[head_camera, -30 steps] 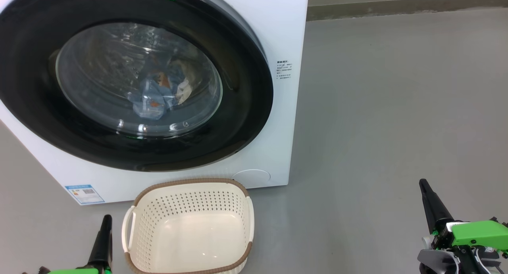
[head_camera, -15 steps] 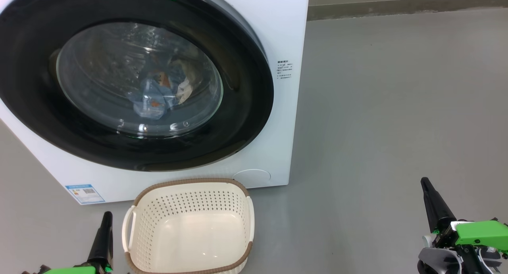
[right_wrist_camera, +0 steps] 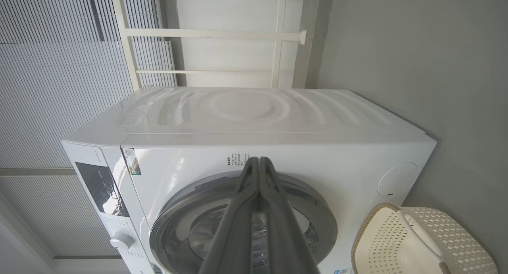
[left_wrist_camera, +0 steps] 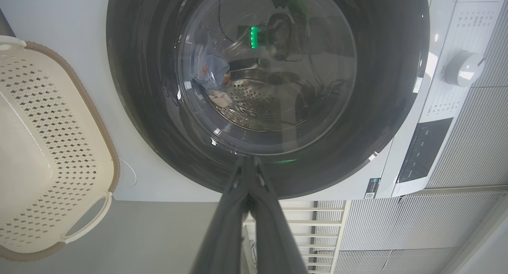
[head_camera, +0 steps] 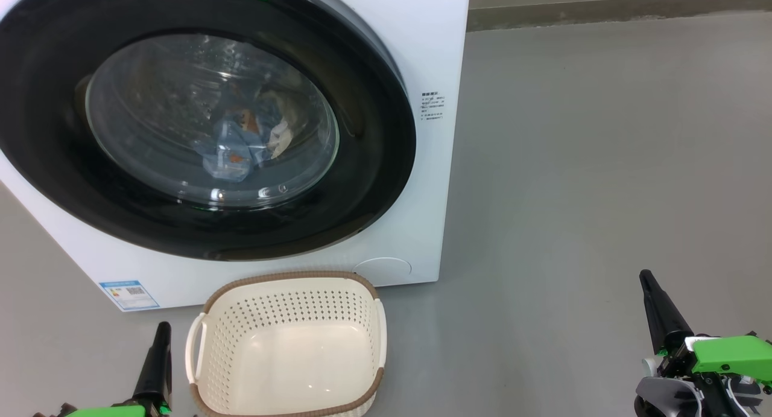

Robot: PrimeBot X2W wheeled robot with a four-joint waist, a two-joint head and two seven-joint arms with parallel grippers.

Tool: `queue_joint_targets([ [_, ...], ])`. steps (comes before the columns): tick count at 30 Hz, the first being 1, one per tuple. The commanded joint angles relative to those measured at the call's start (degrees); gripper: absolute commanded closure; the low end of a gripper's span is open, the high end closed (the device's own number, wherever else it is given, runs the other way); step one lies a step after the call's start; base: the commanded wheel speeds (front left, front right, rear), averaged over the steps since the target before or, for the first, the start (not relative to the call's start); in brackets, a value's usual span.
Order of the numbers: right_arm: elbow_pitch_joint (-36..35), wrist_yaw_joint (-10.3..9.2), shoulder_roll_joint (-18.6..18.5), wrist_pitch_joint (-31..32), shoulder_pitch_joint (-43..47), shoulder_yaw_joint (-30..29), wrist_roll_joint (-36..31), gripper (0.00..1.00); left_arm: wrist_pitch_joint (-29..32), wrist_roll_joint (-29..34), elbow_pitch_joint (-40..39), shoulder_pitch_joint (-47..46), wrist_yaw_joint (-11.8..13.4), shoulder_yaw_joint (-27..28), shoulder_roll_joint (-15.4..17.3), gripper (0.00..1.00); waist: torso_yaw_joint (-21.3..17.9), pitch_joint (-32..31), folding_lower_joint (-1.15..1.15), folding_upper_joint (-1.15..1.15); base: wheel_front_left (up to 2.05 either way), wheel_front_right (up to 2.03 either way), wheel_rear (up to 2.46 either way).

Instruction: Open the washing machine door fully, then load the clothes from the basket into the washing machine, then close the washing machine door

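Pointing up the head view, the left gripper (head_camera: 162, 328) is clenched on nothing, its dark fingers pressed together just left of the basket (head_camera: 289, 276). The right gripper (head_camera: 646, 276), clenched the same way, stands well apart over open floor (head_camera: 603, 163). The basket sits mouth up just before the washing machine (head_camera: 422, 43), its long axis running side to side along the machine's front, a handle at each end. The washing machine door (head_camera: 374, 163) lies shut, flat against that front, porthole facing the robot. The clothes (head_camera: 235, 148) rest in the drum behind the glass. The floor is smooth grey. In the right wrist view, pale slatted panels (right_wrist_camera: 59, 68) and a white frame (right_wrist_camera: 206, 33) stand behind the machine.
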Motion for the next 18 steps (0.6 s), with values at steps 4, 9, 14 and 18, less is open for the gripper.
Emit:
queue_joint_targets([
  [4, -1.7, 0.02, -0.5, 0.3, -1.9, 1.0, 0.1, 1.0, 0.4, -0.5, -1.8, -2.4, 0.0, 1.8, 0.5, 1.0, 0.0, 0.0, 0.0, 0.0, 0.0, 0.0, 0.0],
  [9, -1.7, 0.02, -0.5, 0.3, -1.9, 1.0, 0.0, 1.0, 0.4, -0.5, -1.8, -2.4, 0.0, 1.8, 0.5, 1.0, 0.0, 0.0, 0.0, 0.0, 0.0, 0.0, 0.0],
  [14, -1.7, 0.02, -0.5, 0.3, -1.9, 1.0, 0.0, 1.0, 0.4, -0.5, -1.8, -2.4, 0.0, 1.8, 0.5, 1.0, 0.0, 0.0, 0.0, 0.0, 0.0, 0.0, 0.0],
  [18, -1.7, 0.02, -0.4, 0.3, -1.9, 1.0, 0.0, 1.0, 0.4, -0.5, -1.8, -2.4, 0.0, 1.8, 0.5, 1.0, 0.0, 0.0, 0.0, 0.0, 0.0, 0.0, 0.0],
])
